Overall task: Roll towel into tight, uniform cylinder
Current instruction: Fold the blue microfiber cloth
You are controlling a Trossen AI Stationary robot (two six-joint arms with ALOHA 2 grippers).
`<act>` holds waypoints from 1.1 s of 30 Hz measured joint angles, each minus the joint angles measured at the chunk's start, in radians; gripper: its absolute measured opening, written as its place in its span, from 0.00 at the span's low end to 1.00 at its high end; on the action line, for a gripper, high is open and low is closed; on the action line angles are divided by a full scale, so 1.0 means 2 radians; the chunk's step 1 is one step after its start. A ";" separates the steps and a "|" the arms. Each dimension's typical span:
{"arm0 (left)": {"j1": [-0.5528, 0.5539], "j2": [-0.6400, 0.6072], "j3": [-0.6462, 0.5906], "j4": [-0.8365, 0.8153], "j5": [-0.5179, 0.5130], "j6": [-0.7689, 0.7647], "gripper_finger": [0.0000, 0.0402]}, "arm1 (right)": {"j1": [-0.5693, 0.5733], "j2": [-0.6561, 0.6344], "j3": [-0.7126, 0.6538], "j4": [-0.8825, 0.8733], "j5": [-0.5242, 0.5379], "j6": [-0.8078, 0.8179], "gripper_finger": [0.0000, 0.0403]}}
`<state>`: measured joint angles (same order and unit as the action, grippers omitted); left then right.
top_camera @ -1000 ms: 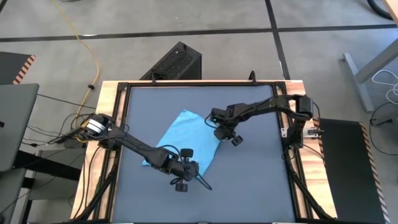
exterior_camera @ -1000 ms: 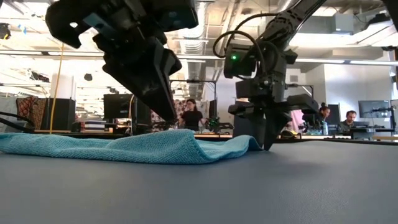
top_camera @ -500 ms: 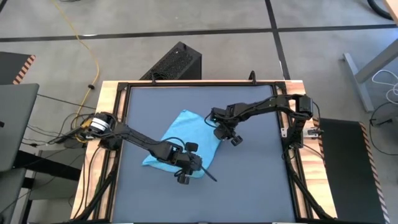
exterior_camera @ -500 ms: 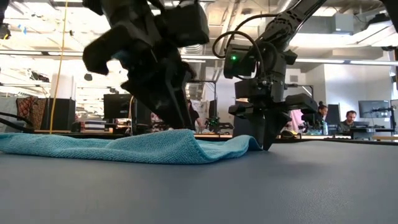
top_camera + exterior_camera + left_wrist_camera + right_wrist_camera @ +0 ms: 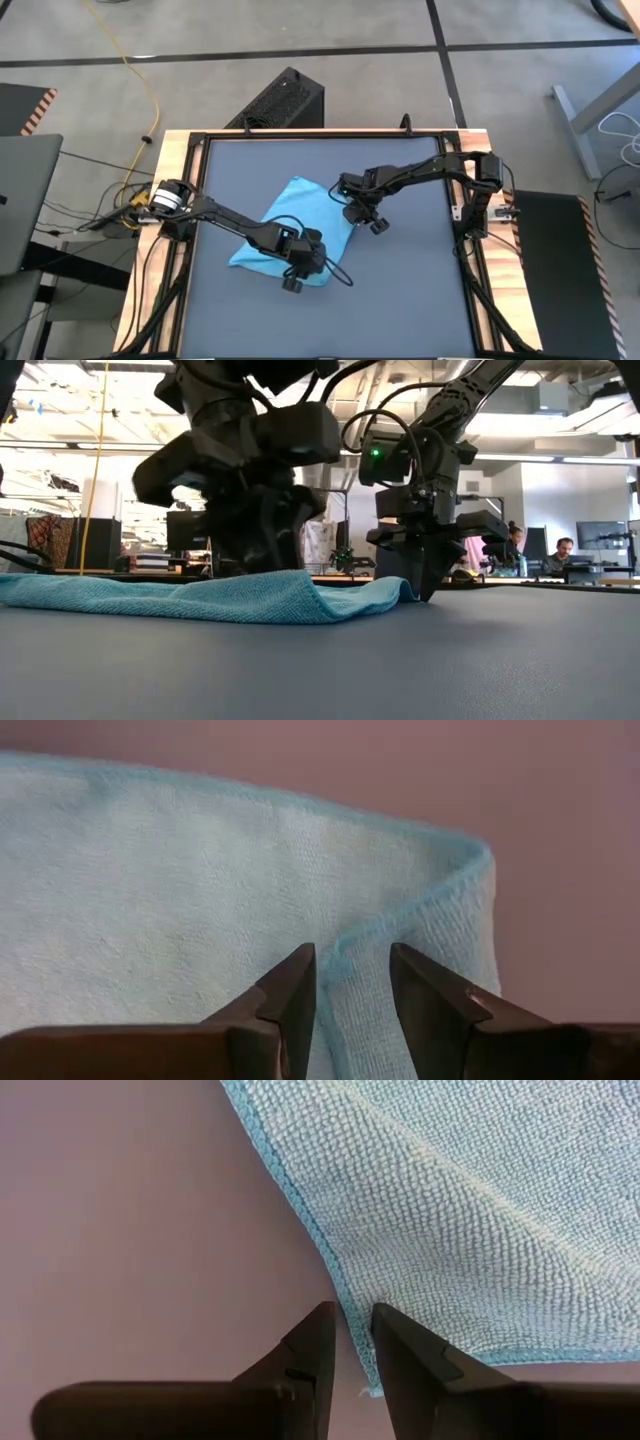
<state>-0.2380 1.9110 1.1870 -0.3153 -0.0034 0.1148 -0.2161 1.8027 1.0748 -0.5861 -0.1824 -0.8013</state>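
The light-blue towel point(image 5: 290, 215) lies spread on the dark tabletop point(image 5: 400, 300), with a low raised fold at its near right part point(image 5: 290, 588). My left gripper point(image 5: 310, 258) stands over that part, pointing down. In the left wrist view its fingers are a little apart point(image 5: 352, 982), one on each side of a folded-over hem point(image 5: 400, 915). My right gripper point(image 5: 353, 216) is at the towel's right edge, pointing down, part open around it point(image 5: 350, 1340). There is no cylinder in view. My left gripper comes from above at the turned-over hem point(image 5: 345, 955) near the towel's near right corner; I cannot tell whether its fingers touch the cloth. My right gripper has the towel's right hem point(image 5: 345, 1308), close to a corner, between its two fingers. The fingers point down and their tips reach the tabletop point(image 5: 425, 596). The towel lies slack on the table.
A wooden frame point(image 5: 175, 200) runs round the tabletop. A black box point(image 5: 285, 100) stands on the floor beyond the far edge. People sit in the room behind point(image 5: 565, 555). Bare tabletop shows near and right of the towel.
My left gripper has gone from beyond the towel's near edge toward the far edge and a little right, onto the towel's near right part. It has turned about its wrist on the way. My right gripper and the towel have stayed still.
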 joint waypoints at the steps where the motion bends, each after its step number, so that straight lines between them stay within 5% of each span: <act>1: 0.001 0.000 0.000 -0.004 0.001 0.001 0.30 | -0.001 0.000 0.000 0.000 0.000 0.000 0.25; 12: 0.009 0.004 0.000 -0.009 0.023 0.011 0.28 | -0.001 0.000 0.000 -0.001 0.001 0.000 0.22; 22: 0.009 0.025 0.001 0.023 0.069 -0.011 0.02 | -0.001 0.000 0.000 -0.001 0.012 0.016 0.08; 33: -0.012 -0.063 -0.001 -0.070 -0.041 -0.039 0.00 | -0.032 -0.008 0.000 -0.058 0.013 0.062 0.03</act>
<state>-0.2629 1.7860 1.1854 -0.4553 -0.0846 0.0373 -0.2806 1.7864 1.0748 -0.7025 -0.1555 -0.6764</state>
